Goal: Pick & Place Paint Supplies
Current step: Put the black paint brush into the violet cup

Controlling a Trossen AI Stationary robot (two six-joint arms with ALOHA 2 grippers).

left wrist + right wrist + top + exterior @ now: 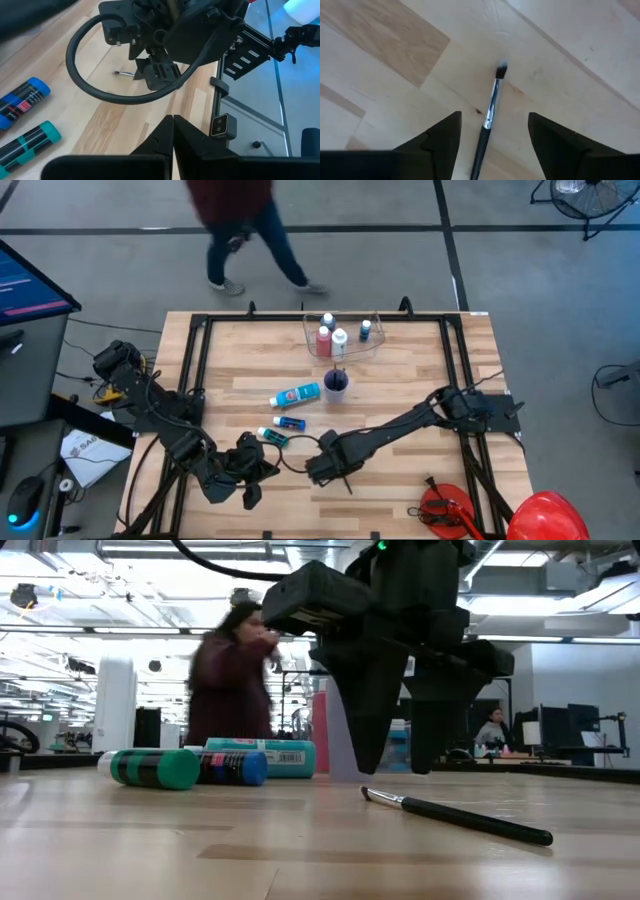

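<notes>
A thin dark-handled brush lies flat on the wooden table near its front middle. My right gripper stands open over it, pointing down, one finger on each side of the handle, touching nothing. To the brush's left, my left gripper hovers shut and empty. A teal tube, a blue tube and a larger light blue tube lie on their sides at mid-table. Red, white and blue bottles stand in a clear tub at the far edge.
A small blue-purple cup with a brush in it stands in front of the tub. A red tool and a red helmet lie at the near right corner. A person walks beyond the far edge.
</notes>
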